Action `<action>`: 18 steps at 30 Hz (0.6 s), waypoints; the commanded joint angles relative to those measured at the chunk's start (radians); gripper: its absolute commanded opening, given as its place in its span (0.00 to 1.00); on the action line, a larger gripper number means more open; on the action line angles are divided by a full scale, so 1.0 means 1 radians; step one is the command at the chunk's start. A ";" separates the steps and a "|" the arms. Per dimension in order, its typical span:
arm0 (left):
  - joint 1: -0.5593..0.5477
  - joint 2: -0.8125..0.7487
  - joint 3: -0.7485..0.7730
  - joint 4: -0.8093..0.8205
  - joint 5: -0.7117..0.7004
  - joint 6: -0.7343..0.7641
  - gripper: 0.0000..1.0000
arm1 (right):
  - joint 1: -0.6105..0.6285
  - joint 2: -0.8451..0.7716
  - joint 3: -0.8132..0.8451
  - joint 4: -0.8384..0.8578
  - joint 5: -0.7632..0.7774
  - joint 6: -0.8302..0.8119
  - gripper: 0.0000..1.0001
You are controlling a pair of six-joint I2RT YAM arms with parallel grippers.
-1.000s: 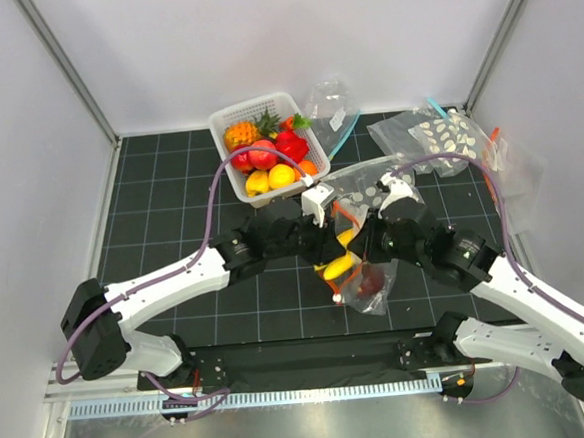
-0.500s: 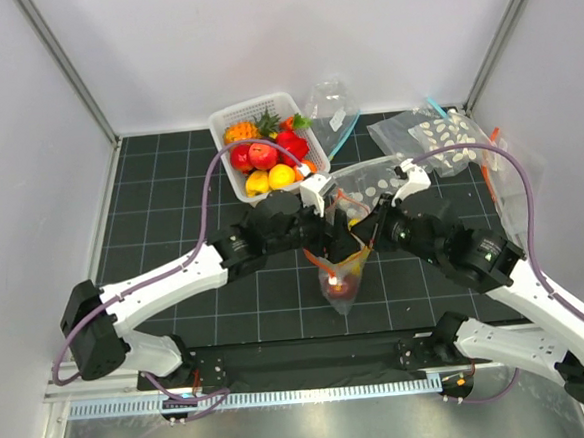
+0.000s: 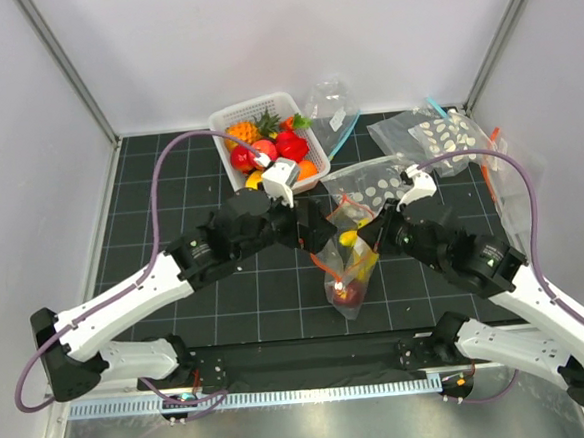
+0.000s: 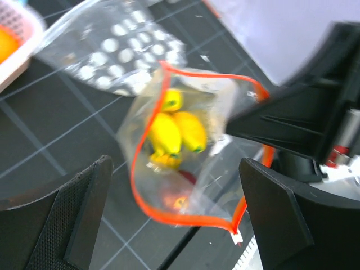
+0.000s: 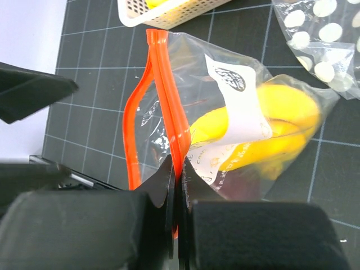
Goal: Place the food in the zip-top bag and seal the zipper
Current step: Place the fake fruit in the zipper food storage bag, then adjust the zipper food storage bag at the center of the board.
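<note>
The clear zip-top bag [image 3: 348, 263] hangs in mid-table from my right gripper [image 5: 177, 169], which is shut on its orange-red zipper [image 5: 166, 101] where the two strips meet. The bag's mouth gapes, and the zipper [image 4: 136, 177] forms an open loop. Inside lie the yellow banana bunch [image 4: 171, 132], a dark maroon fruit [image 3: 347, 293] at the bottom and a small yellow-orange piece [image 4: 180, 201]. A white label [image 5: 239, 107] covers part of the bananas. My left gripper [image 4: 177, 225] is open, just left of the bag's mouth and apart from it, with nothing between its fingers [image 4: 84, 208].
A white basket [image 3: 223, 118] of more toy fruit stands at the back centre. Clear bags dotted with white discs [image 3: 372, 181] [image 3: 436, 134] lie behind and right of the held bag. A clear bag with a blue strip [image 3: 330, 106] sits beside the basket.
My left gripper opened, let go of the bag's mouth and drew back to the left. The bag went from hanging between both grippers to hanging from my right gripper alone.
</note>
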 commanded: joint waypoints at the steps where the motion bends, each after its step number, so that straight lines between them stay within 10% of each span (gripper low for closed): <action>1: 0.011 -0.019 0.023 -0.113 -0.198 -0.096 1.00 | 0.003 -0.026 -0.003 0.034 0.041 0.005 0.01; 10: 0.052 0.086 -0.011 -0.099 -0.006 -0.183 0.96 | 0.003 -0.043 0.001 0.014 0.073 0.002 0.01; 18: 0.052 0.186 -0.025 -0.022 0.027 -0.205 0.69 | 0.003 -0.045 0.003 0.002 0.076 -0.005 0.01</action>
